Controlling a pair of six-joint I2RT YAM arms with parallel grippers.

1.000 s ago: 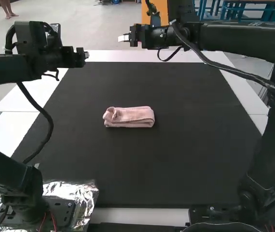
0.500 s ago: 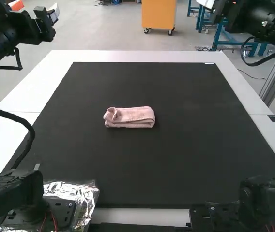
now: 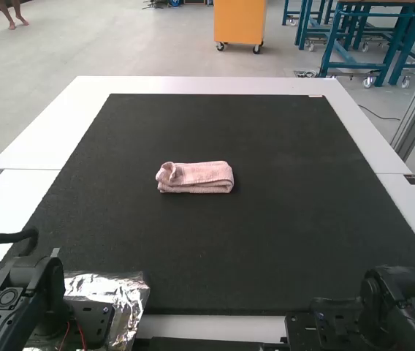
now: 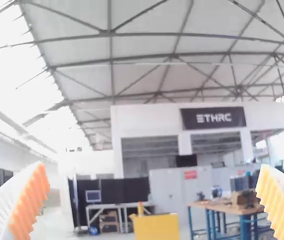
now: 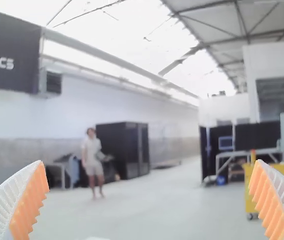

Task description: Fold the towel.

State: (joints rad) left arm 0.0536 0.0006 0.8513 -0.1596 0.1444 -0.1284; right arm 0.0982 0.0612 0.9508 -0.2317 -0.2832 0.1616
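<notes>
Firstly, the white table (image 3: 193, 85) is the largest thing in the high view, and on its top lies a wide black mat (image 3: 244, 241), flat, with a pale border visible at the far edge and along both sides.

Next in size are the two arms, which stand at the near side of the table. Of the left arm (image 3: 17, 300), I can see the base and a lower part that leans toward the left edge of the high view, with a black cable (image 3: 6, 238) bending above it. The right arm (image 3: 394, 300) shows its base and a thick rounded joint in the near right corner; from there its link goes down toward the lower edge.

Under and beside the left arm's base, a crumpled sheet of silver foil (image 3: 109, 292) is spread.

The pink towel (image 3: 195, 178) lies near the middle of the mat, a little to the left. It is folded into a compact, long bundle, lying crosswise, with a rounded fold at its left end.

Finally, the left gripper (image 4: 152, 166) has its two fingers spread wide, with nothing between them, and it is directed rather upward. The right gripper (image 5: 149, 162) is likewise wide apart and empty, directed more level, away from the towel.
</notes>
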